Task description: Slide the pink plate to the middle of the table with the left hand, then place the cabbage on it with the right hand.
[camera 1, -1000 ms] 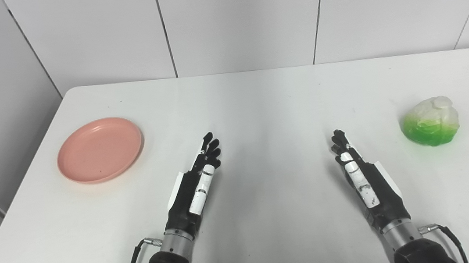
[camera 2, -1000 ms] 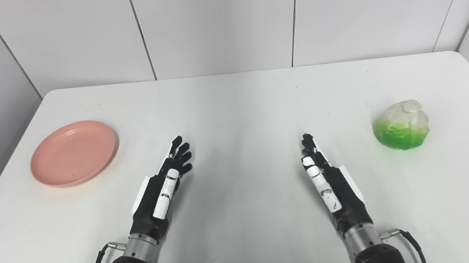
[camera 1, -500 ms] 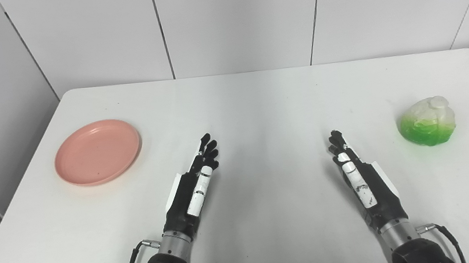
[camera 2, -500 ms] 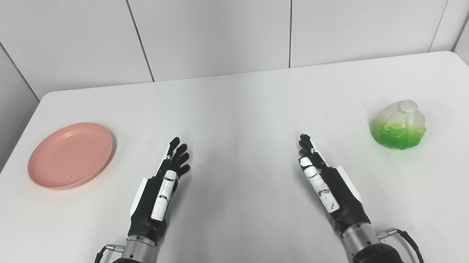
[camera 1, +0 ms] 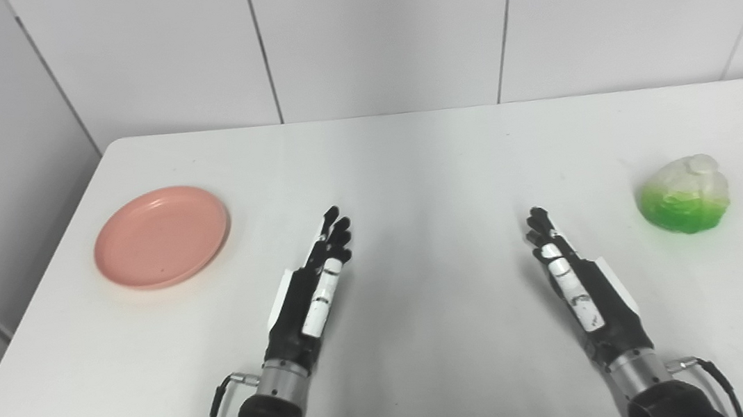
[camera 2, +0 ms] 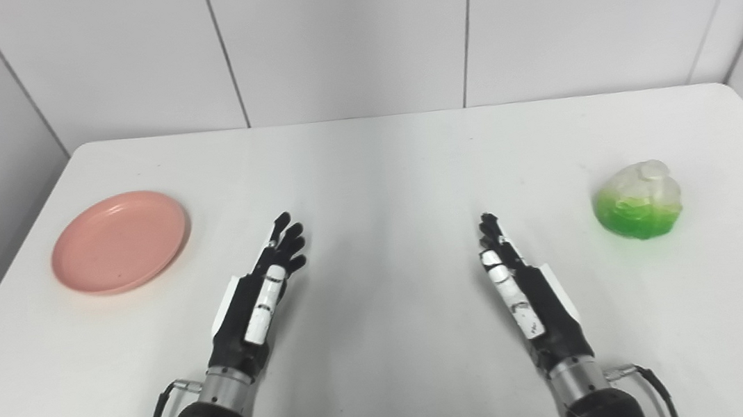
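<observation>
Our fingers [camera 1: 333, 230] on the left hand [camera 1: 311, 289] were stretched out straight and lay close together, holding nothing. The hand was turned on edge, thumb side up, and pointed away from us and a little to the right over the counter [camera 1: 422, 161]. Whether it touched the surface or floated just above it, we could not tell.

Our right hand [camera 1: 578, 276] mirrored it: fingers straight and together, empty, edge-on, angled slightly toward the left. Both hands sat in the near half of the counter, well apart from each other, with bare white surface between them. A thin cable [camera 1: 215, 404] looped out beside our left wrist, and another showed by the right wrist near the bottom edge.

The plate [camera 1: 161, 236] was pink and round with a shallow rim. It lay flat near the counter's left edge, well apart from our left hand, beyond it and to its left.

The cabbage [camera 1: 684, 203] sat near the counter's right edge, pale and whitish on top and bright green below. It rested beyond our right hand and to its right, well clear of the fingers.

Behind the counter stood a wall [camera 1: 379, 26] of plain white panels with dark seams.
</observation>
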`<act>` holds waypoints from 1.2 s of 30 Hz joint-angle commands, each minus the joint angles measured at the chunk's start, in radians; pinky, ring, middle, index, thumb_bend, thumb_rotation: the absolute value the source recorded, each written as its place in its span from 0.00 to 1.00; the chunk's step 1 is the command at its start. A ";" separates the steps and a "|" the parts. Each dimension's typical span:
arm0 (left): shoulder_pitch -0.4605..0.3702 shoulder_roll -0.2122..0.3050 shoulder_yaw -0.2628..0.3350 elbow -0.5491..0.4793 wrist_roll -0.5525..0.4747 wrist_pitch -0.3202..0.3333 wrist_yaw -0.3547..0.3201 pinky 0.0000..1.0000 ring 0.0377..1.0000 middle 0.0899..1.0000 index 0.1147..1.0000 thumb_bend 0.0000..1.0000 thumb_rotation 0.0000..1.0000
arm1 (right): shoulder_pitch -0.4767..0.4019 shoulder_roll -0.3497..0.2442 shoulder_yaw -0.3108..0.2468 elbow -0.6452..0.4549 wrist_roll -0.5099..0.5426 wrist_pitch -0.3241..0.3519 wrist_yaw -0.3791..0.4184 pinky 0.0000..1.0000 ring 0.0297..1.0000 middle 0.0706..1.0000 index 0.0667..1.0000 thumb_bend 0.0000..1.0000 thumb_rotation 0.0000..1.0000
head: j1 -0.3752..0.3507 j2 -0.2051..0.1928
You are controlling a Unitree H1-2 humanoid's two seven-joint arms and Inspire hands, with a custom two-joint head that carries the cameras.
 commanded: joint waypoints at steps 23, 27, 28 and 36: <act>-0.017 -0.057 -0.002 0.246 0.035 -0.095 0.047 0.96 0.96 0.97 0.95 0.49 1.00 | -0.009 -0.016 -0.016 0.006 0.037 -0.024 0.038 1.00 1.00 1.00 1.00 0.16 1.00 | 0.061 -0.044; -0.008 -0.050 -0.004 0.202 0.014 -0.061 0.025 0.97 0.96 0.98 0.96 0.46 1.00 | -0.006 -0.012 -0.013 -0.011 0.033 -0.015 0.037 1.00 1.00 1.00 1.00 0.16 1.00 | 0.057 -0.037; -0.006 -0.048 -0.004 0.191 0.007 -0.053 0.020 0.96 0.96 0.97 0.95 0.45 1.00 | -0.006 -0.010 -0.012 -0.012 0.032 -0.014 0.036 1.00 1.00 1.00 1.00 0.16 1.00 | 0.057 -0.034; 0.007 -0.033 -0.007 0.017 -0.059 0.092 -0.038 0.98 0.99 0.99 0.97 0.44 1.00 | -0.001 -0.003 -0.007 -0.025 0.024 -0.016 0.034 1.00 1.00 1.00 1.00 0.14 1.00 | 0.075 -0.033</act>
